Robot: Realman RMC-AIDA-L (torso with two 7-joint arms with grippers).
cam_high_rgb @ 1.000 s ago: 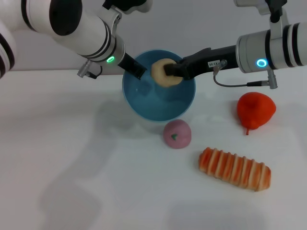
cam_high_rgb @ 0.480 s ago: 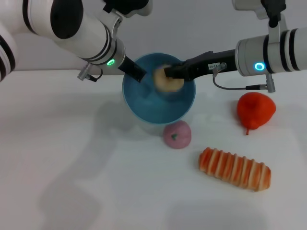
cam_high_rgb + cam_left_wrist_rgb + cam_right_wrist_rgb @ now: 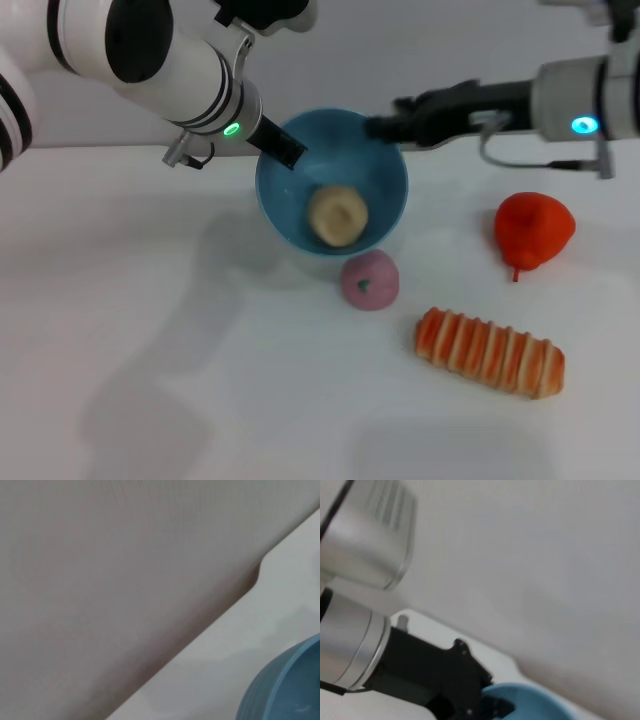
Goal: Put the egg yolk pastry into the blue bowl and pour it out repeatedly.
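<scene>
Pale beige and matte, the egg yolk pastry (image 3: 337, 215) is a small round ball with a shallow dimple in its middle. You will find it lying loose inside the blue bowl (image 3: 375, 160), low against the wall nearest the camera. Nothing is touching it.

The bowl is smooth light-blue plastic, deep and rounded, tilted so its opening faces the head camera. It holds only the pastry. Your left gripper (image 3: 287, 150) is pinching the bowl's rim on the left side, one dark finger reaching inside. The left wrist view shows just a curved edge of the bowl (image 3: 285, 687).

Your right gripper (image 3: 385, 127) hovers at the bowl's far right rim, holding nothing. Its fingers are partly spread and still opening.

On the white table (image 3: 150, 350), just in front of the bowl, sits a pink ball (image 3: 369, 279). A red fruit (image 3: 534, 229) lies to the right, and a striped orange bread (image 3: 490, 352) lies nearer the camera.
</scene>
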